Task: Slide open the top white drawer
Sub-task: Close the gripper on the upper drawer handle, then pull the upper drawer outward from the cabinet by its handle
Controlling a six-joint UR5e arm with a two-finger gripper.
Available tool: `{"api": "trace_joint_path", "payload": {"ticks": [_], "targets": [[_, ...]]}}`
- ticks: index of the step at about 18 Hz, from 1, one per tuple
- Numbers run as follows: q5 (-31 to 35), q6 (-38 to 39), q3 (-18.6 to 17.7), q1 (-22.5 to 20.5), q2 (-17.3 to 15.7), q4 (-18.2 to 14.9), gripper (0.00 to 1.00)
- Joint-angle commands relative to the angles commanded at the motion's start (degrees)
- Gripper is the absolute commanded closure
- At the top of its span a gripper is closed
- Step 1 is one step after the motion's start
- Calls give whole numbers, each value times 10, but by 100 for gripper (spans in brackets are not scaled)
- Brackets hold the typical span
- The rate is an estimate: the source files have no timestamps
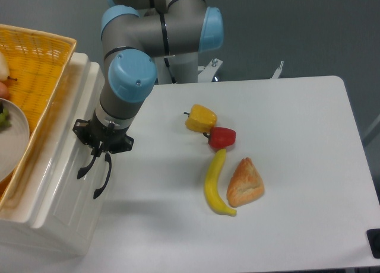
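Observation:
The white cabinet stands at the table's left edge, seen from above. The top white drawer [62,187] shows as a glossy panelled front facing right. Two curved black bars stick out from the front: one [86,167] nearer the top edge, which looks like the top drawer's handle, and a longer one [102,179] just right of it. My gripper [102,148] points down at the upper ends of these bars, against the drawer front. Its black body hides the fingertips, so I cannot tell whether they hold a handle.
A yellow wicker basket [41,77] with a white plate [12,136] sits on top of the cabinet. On the table lie a yellow pepper [200,118], a red pepper [222,137], a banana [215,183] and a pastry [244,182].

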State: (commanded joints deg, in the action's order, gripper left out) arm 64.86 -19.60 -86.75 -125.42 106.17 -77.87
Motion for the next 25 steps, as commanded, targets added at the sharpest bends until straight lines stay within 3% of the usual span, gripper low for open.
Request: {"api": "trace_joint_path", "payload": {"ticks": [25], "targets": [[1,-6,1,-28,5,8,90]]}}
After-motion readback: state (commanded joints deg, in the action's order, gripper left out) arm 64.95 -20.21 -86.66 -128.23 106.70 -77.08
